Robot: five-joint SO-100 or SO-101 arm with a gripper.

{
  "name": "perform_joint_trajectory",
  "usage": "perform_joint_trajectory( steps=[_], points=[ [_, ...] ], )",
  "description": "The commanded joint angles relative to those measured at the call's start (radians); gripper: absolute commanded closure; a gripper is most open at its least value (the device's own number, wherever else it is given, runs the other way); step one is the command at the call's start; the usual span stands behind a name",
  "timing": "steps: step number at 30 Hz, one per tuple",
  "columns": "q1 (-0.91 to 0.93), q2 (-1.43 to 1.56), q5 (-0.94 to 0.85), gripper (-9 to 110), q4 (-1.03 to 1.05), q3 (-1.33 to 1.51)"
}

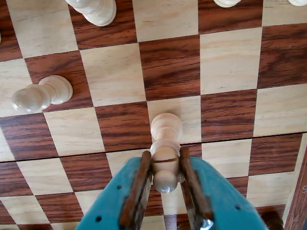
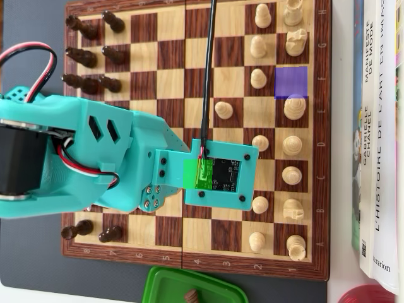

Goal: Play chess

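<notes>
In the wrist view my teal gripper (image 1: 165, 160) is shut on a white bishop (image 1: 166, 129), its brown pads pressing the bishop just below the round head. The bishop's base is over a light square of the wooden chessboard (image 1: 230, 62); I cannot tell whether it touches the board. In the overhead view the teal arm (image 2: 95, 158) reaches over the middle of the board (image 2: 170, 53), and its camera mount (image 2: 221, 173) hides the gripper and the held bishop. A purple patch (image 2: 291, 81) marks a square at the right, and a green patch (image 2: 197, 172) sits on the mount.
White pieces (image 2: 259, 79) fill the board's right side and dark pieces (image 2: 95, 57) its left. A white pawn (image 1: 42, 93) stands left of my gripper, and another farther ahead. Books (image 2: 379, 126) lie right of the board, a green lid (image 2: 189, 287) below it.
</notes>
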Motion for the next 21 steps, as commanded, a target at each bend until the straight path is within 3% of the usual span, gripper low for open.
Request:
perform_joint_trajectory(
  steps=[1,21],
  points=[
    [0.012,0.034,-0.003,95,-0.012,-0.031],
    [0.025,0.034,-0.008,94,-0.011,-0.028]
  ],
)
